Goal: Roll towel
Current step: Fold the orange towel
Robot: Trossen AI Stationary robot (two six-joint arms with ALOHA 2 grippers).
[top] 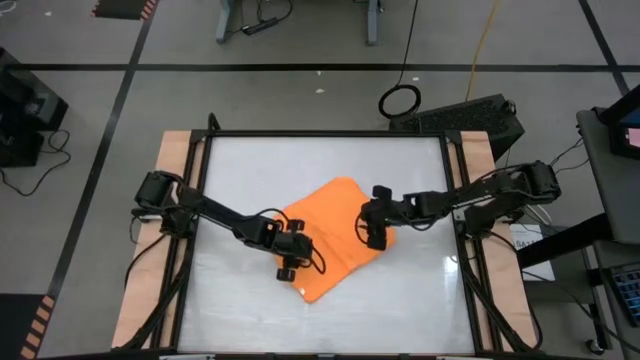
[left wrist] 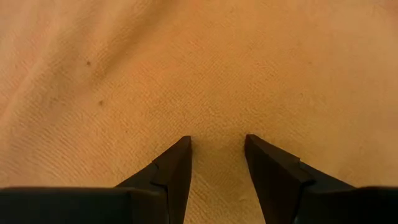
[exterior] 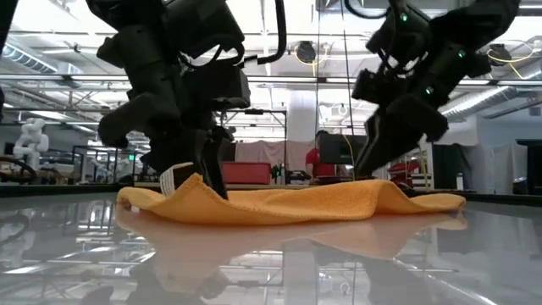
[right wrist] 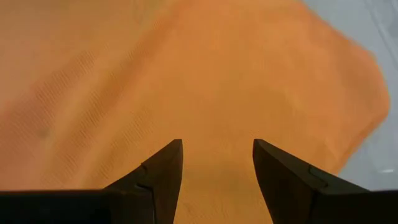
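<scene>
The orange towel (top: 335, 235) lies spread on the white tabletop as a diamond, with a few low bumps in the low view (exterior: 288, 203). A white tag (exterior: 172, 181) shows at its near corner. My left gripper (top: 291, 252) is open over the towel's near-left part, its fingertips down at the cloth (left wrist: 217, 93). My right gripper (top: 374, 230) is open over the towel's right part (right wrist: 217, 93), fingertips close to it. My left gripper comes from above, pointing down, and its open fingertips (exterior: 212, 180) meet the towel's top surface near the tag corner (left wrist: 217, 146). The cloth lies on the table, slightly raised beside the fingers. My right gripper's fingertips (exterior: 366, 169) stand over the towel's surface; whether they touch it I cannot tell.
The white tabletop (top: 250, 170) has a dark frame and wooden side rails (top: 175, 160). Bare tabletop lies around the towel on all sides. A black box (top: 470, 118) sits beyond the far right corner.
</scene>
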